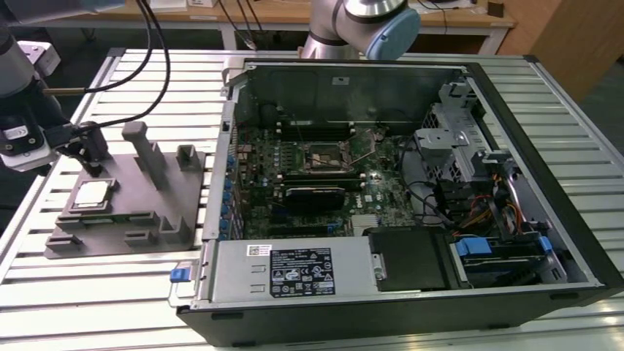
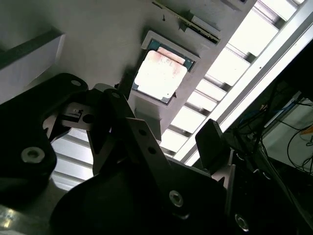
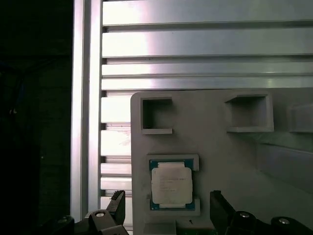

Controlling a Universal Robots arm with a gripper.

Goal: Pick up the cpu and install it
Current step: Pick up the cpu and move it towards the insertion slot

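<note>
Chip: the cpu [image 1: 93,194] lies flat in its tray [image 1: 146,212] on the exterior view's left, outside the computer case [image 1: 546,146].
Claw: the gripper [image 3: 166,204] hovers above the cpu, fingers spread, holding nothing.
Progress: barely begun; pickup and fitting into the socket [image 1: 325,155] are both undone.

counter [image 1: 117,292]: pale metal slats with dark grooves between them, running across the exterior view
grey tray [image 1: 102,228]: flat on the slats at the exterior view's left, posts upright
computer case [image 1: 390,314]: on its side, open, centre to right, just beside the tray
</note>
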